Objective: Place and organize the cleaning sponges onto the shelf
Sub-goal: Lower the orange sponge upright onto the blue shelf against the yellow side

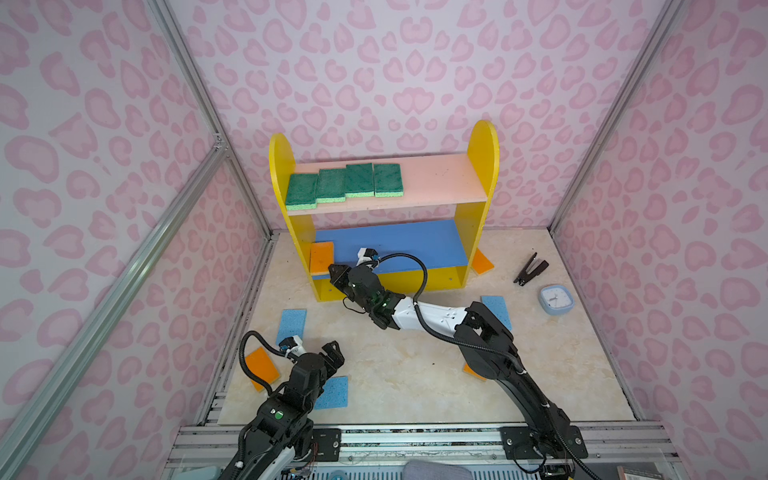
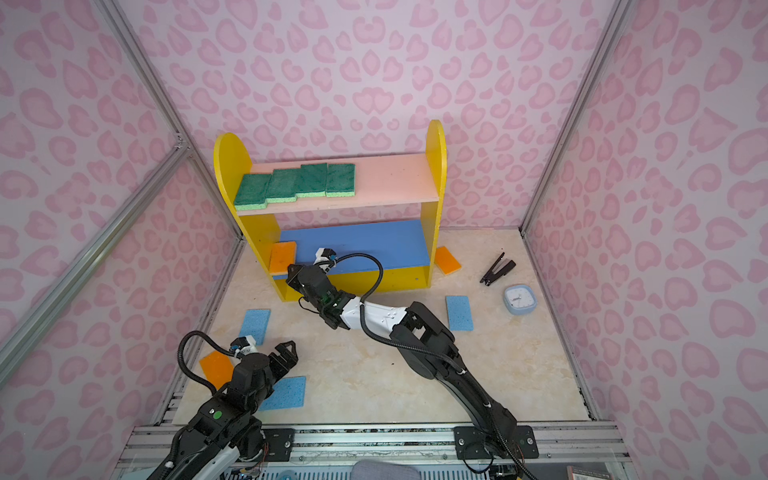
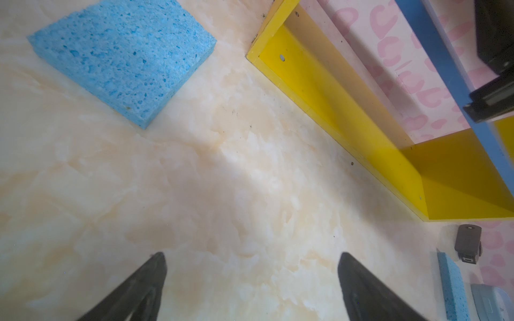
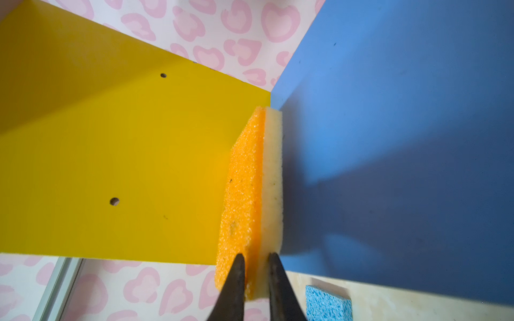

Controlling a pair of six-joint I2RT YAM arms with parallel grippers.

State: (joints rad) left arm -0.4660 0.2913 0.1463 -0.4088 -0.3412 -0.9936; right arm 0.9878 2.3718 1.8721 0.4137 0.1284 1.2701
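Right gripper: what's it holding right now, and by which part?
Right gripper: jaws straddle the short end of the orange sponge on the blue board; whether they pinch it cannot be told.

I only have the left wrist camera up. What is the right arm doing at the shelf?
Observer: The right gripper has its fingers either side of an orange sponge lying on the blue middle board; whether it grips, I cannot tell.
Operator: What's on the top board?
Observer: Four green sponges in a row on the pink upper board, toward its left end.
Operator: Any orange ones not yet placed?
Observer: Three on the table: one at its left edge, one right of the shelf, one partly under the right arm.
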